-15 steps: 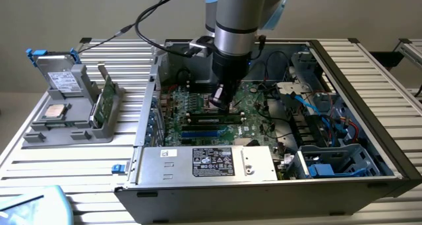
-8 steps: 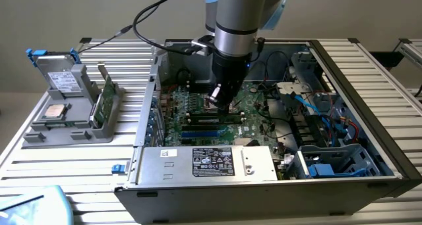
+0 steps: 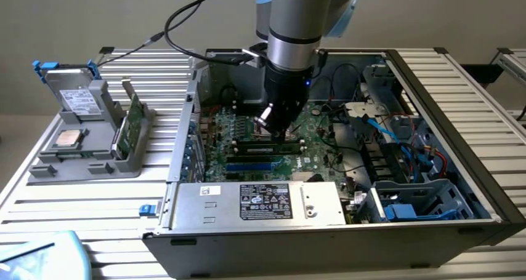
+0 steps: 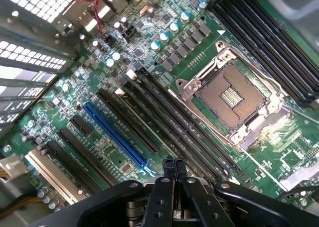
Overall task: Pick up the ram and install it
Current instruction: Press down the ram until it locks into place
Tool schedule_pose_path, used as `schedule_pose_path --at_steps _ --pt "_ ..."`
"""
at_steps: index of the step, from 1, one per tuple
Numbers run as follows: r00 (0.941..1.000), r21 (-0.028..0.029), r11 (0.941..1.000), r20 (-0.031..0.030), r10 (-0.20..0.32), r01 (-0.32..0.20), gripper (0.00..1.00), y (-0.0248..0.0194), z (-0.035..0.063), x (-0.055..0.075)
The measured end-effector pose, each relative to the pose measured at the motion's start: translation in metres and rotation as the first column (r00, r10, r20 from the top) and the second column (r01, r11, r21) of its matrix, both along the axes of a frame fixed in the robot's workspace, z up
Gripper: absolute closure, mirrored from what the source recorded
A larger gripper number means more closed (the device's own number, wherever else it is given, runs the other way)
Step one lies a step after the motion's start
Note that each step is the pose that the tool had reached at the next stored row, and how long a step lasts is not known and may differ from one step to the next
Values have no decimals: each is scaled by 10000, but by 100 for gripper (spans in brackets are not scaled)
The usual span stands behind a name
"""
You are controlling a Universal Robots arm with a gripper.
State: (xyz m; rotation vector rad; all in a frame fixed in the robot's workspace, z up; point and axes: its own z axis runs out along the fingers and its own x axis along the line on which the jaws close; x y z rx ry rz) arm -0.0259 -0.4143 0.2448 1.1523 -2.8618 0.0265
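1. Exterior view: the gripper (image 3: pixel 275 125) is reached down into the open computer case (image 3: pixel 460 108), over the middle of the green board (image 3: pixel 316 163).
2. A long dark stick, taken to be the ram (image 3: pixel 265 148), lies along a slot just on the near side of the gripper, between two pale end latches. It looks set in the slot, though whether it is fully seated cannot be told.
3. A broader green card (image 3: pixel 127 129) stands in a grey holder (image 3: pixel 82 163) on the table, well apart on this view's left. It is not the part wanted.
4. Wrist view: the gripper (image 4: pixel 173 163) is clenched, its fingertips (image 4: pixel 168 163) drawn together with nothing seen between them.
5. The fingertips are poised over the row of long black slots (image 4: pixel 164 115), between the blue slot (image 4: pixel 114 135) and the silver processor socket (image 4: pixel 232 95). Which of these slots bears the ram cannot be made out here.
6. Judgement: the step in hand looks like seating the ram. It is best done with the push kept straight down and centred on the stick's top edge, so that both ends sink evenly and both latches are closed.
7. A push off to one side should be avoided, since the stick could be tilted or the socket's frame struck.
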Motion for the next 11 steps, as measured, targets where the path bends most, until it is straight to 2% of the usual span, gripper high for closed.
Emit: schedule_pose_path --at_steps 5,11 --pt "9976 3 9976 63 -689 689 89 0 0 0" --pt "9887 14 9888 164 -1492 1492 89 0 0 0"
